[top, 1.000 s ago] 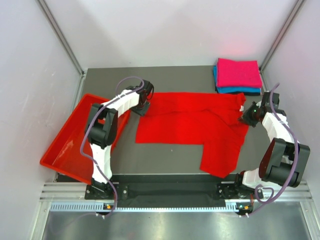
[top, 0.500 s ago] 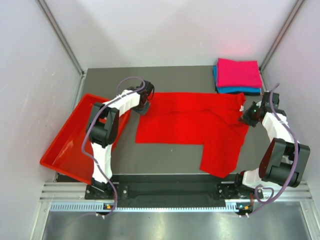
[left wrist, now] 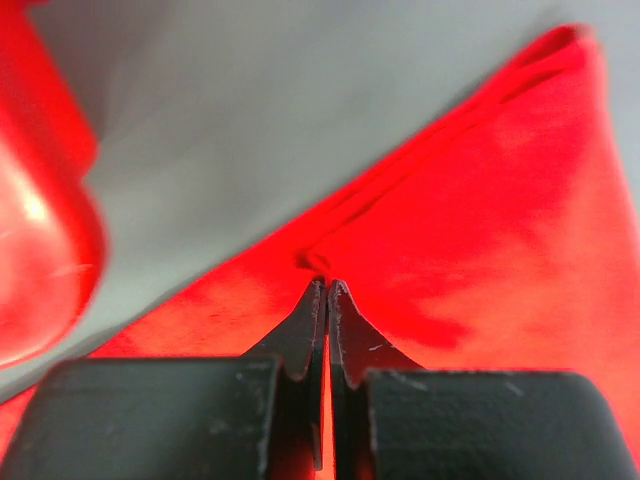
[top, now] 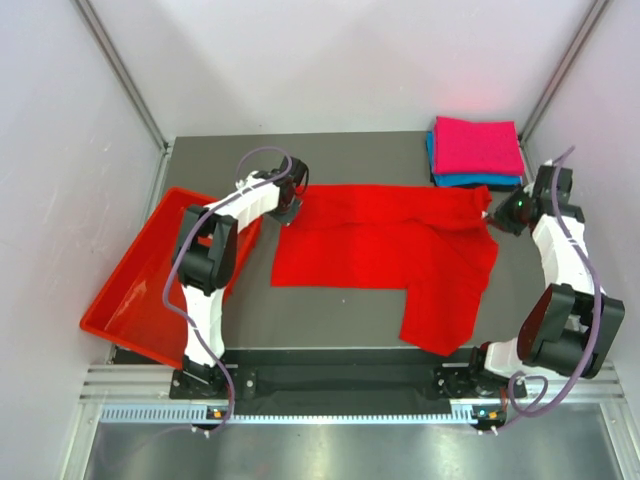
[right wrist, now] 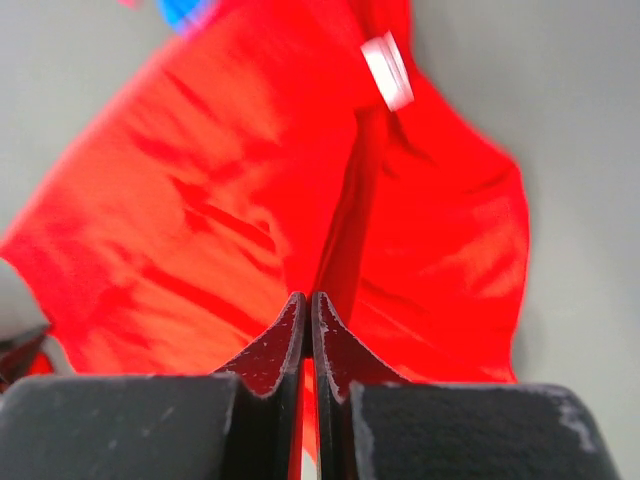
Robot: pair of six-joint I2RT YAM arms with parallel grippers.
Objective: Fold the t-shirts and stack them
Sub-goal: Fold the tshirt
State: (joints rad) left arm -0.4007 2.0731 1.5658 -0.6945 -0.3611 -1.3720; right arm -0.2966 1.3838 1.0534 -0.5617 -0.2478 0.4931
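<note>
A bright red t-shirt (top: 385, 250) lies spread across the middle of the table, one part hanging toward the near edge. My left gripper (top: 290, 210) sits at its far left corner, shut on a pinch of the red cloth (left wrist: 480, 230) by the hem; the jaws (left wrist: 327, 287) meet with cloth between them. My right gripper (top: 497, 214) is shut on the shirt's far right corner, with red cloth (right wrist: 200, 200) running out from its tips (right wrist: 309, 297). A white label (right wrist: 387, 70) shows on that cloth. Folded magenta-pink (top: 478, 145) and teal-blue (top: 470, 180) t-shirts are stacked at the back right.
A rigid red plastic tray (top: 130, 300) leans off the table's left edge, close to the left arm. The folded stack stands just beyond the right gripper. Pale walls enclose the table on three sides.
The left gripper's jaws have shut on the shirt's far left corner. The right arm has risen a little, lifting the shirt's far right corner.
</note>
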